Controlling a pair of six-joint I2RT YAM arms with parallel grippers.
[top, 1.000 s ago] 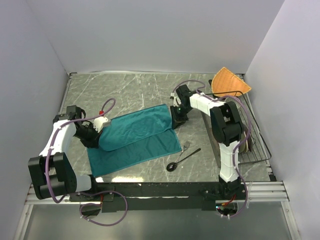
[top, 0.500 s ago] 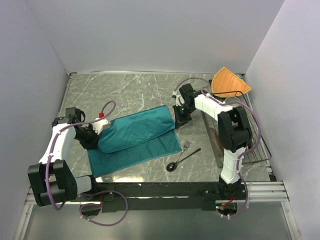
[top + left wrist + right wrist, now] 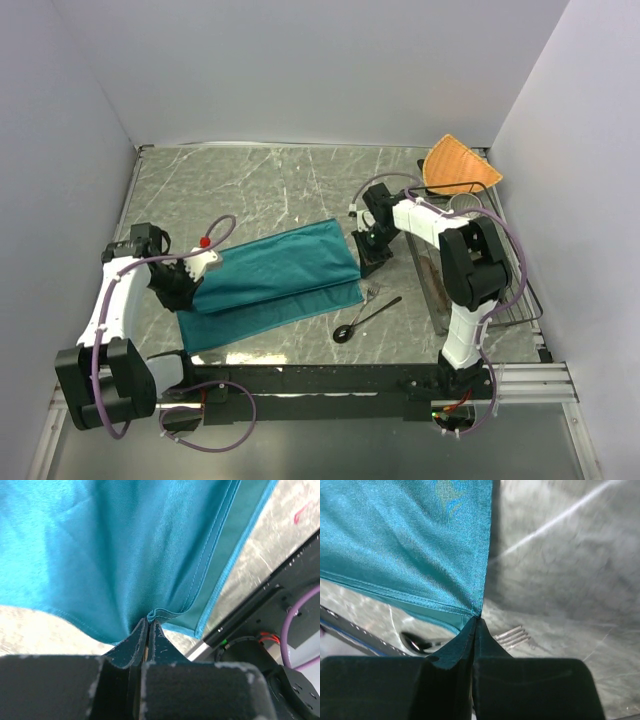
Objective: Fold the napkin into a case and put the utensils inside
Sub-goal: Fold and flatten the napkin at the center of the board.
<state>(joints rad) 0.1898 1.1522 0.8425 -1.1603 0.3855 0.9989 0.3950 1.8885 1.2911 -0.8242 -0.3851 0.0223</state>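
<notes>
The teal napkin lies folded over itself on the marble table, its upper layer nearly covering the lower one. My left gripper is shut on the napkin's left edge. My right gripper is shut on the napkin's right corner. The silver fork and the dark spoon lie on the table just right of the napkin's near right corner. The fork's tines and the spoon's bowl show under my right gripper.
An orange fan-shaped cloth lies at the back right. A wire rack with round dishes stands along the right edge. Purple cables run by both arms. The table's black front rail is near the left gripper.
Both grippers have carried the napkin's upper layer toward the near side, laying it flatter over the lower layer. The right gripper moved toward the fork; the left moved slightly toward the near side.
</notes>
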